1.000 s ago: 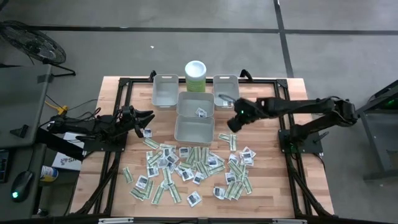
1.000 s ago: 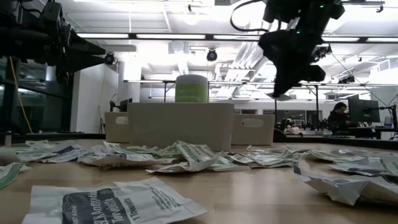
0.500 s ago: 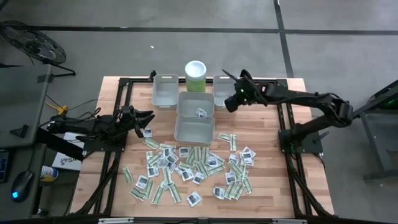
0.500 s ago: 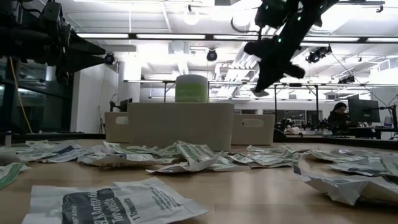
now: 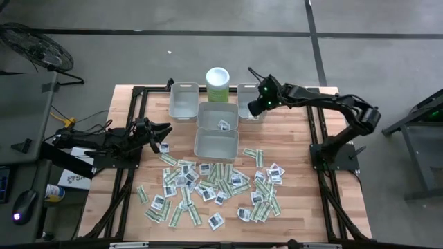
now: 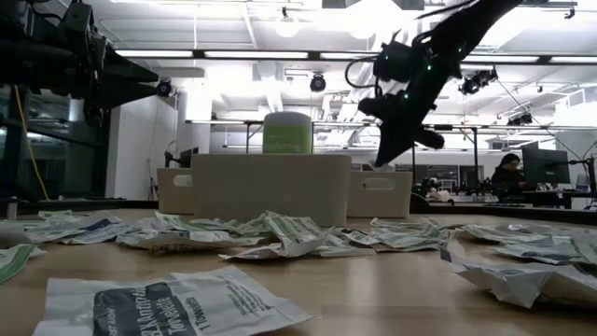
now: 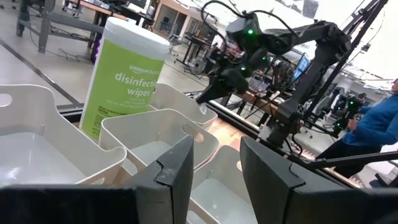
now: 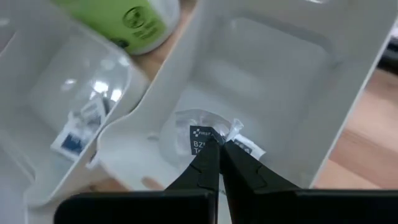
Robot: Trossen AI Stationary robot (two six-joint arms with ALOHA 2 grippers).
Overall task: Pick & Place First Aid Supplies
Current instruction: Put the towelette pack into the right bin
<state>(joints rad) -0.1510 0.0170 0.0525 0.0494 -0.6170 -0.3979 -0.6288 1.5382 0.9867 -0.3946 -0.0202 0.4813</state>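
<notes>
The right gripper (image 5: 253, 107) hangs over the far right bin (image 5: 251, 93), its fingers (image 8: 205, 163) pressed together on a small white square packet (image 8: 200, 139) with dark print, the packet held at about the height of the bin's rim. Beside that bin, to its left, stands the pale green disinfecting wipes canister (image 5: 217, 84) with a white lid, and another grey bin (image 5: 183, 99) sits left of the canister. Nearer, two more bins lie in the middle of the table: the farther one (image 5: 217, 112) holds a square packet (image 5: 223, 125), and the nearer one (image 5: 216, 144) sits just in front of it.

The left gripper (image 5: 163, 131) waits high at the table's left side, its fingers (image 7: 176, 168) spread apart with nothing between them.

The remaining first aid packets (image 5: 208, 187), green-white strips and white squares, lie scattered across the near half of the wooden table (image 5: 297, 207).
</notes>
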